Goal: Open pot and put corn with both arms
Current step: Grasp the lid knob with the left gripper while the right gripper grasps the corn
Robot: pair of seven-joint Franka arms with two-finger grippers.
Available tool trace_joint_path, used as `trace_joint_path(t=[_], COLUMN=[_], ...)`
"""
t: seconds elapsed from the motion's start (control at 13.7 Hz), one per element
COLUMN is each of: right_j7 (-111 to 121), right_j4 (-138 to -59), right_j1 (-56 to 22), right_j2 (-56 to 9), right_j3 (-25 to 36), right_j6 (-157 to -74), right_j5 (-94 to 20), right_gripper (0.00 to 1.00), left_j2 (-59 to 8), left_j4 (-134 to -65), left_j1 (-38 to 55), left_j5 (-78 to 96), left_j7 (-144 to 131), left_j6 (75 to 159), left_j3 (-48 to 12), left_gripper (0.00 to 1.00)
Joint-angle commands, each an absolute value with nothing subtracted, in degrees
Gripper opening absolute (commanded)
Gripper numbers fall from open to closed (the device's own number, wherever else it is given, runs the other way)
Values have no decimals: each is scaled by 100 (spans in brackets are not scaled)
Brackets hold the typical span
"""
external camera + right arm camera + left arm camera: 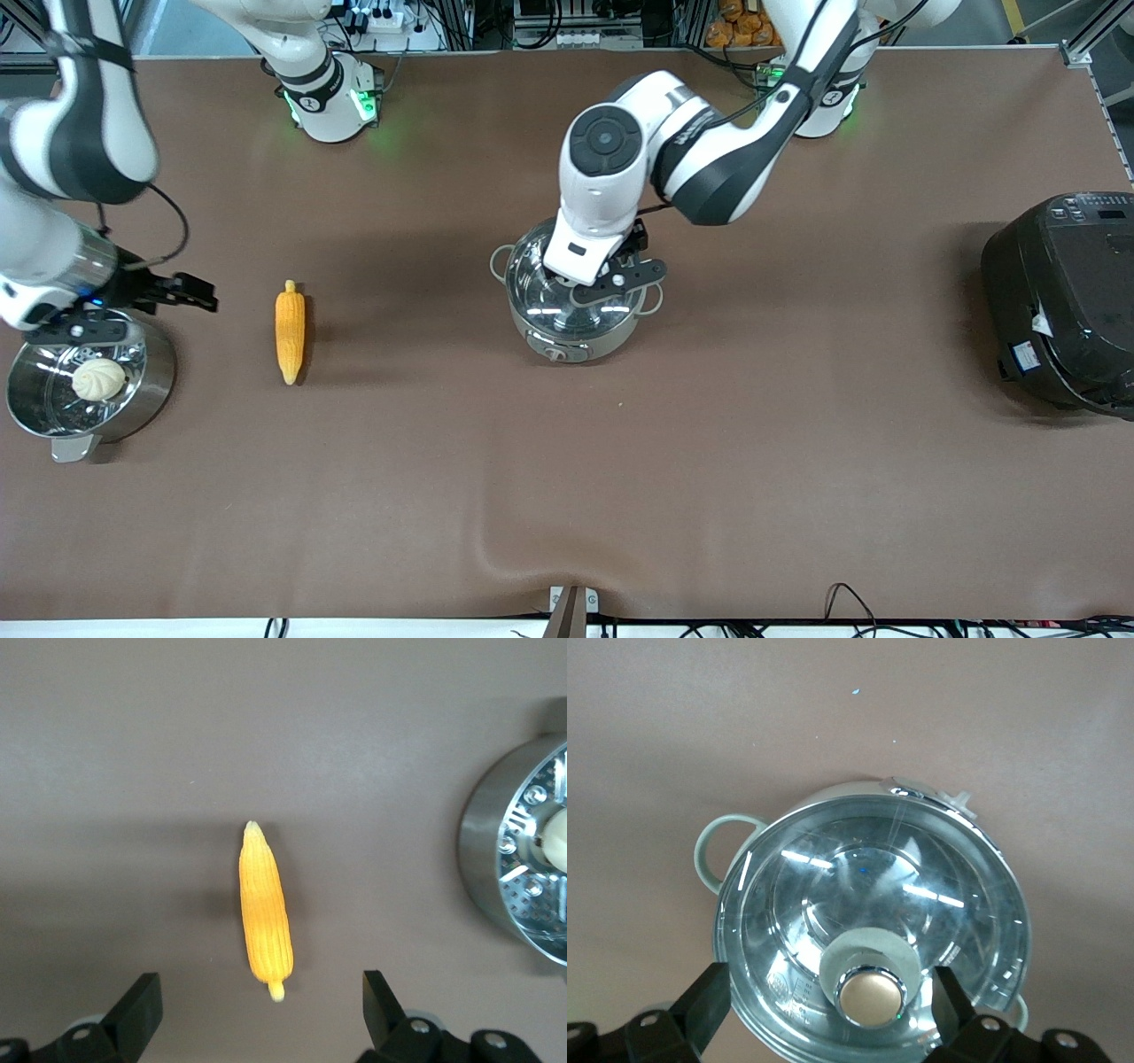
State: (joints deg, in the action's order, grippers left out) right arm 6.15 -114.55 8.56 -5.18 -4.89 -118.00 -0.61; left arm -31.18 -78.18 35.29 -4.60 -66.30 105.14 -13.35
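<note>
The steel pot [542,330] stands mid-table with its clear glass lid [537,285] on. My left gripper [606,287] hangs open just over the lid. In the left wrist view the lid's round knob [873,992] lies between the spread fingers [707,999] of that gripper [830,999], and nothing touches it. The yellow-orange corn [290,330] lies on the table toward the right arm's end. My right gripper [197,293] is open and empty, up in the air beside the corn. In the right wrist view the corn [265,908] lies just off that gripper [261,1005], its pale stub toward the fingers.
A steel steamer pot [151,381] holding a white bun [98,378] stands near the right arm's end, under the right wrist; its wall also shows in the right wrist view [492,859]. A large black cooker [1063,301] stands at the left arm's end.
</note>
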Motion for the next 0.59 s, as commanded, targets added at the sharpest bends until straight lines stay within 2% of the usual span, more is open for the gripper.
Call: trace_joint_path(t=[0.0, 0.22, 0.51], right_j7=[677, 694, 703], right_j4=[-12486, -13462, -13737], right_j1=[835, 879, 800], right_j2=[-272, -482, -1175], right_j3=[-501, -501, -501], right_j6=[-12811, -14383, -15046], right_j5=[53, 53, 62], right_gripper=[100, 100, 100], left_j2=[-3287, -3270, -3357], left_j4=[-7673, -7760, -7953], left_j1=[3761, 3762, 3849], left_j5=[-887, -818, -756], left_j7=[-6996, -7005, -7022], left_j6=[10485, 10590, 10897], left_j3=[-1301, -1327, -1336], left_gripper=[100, 100, 100])
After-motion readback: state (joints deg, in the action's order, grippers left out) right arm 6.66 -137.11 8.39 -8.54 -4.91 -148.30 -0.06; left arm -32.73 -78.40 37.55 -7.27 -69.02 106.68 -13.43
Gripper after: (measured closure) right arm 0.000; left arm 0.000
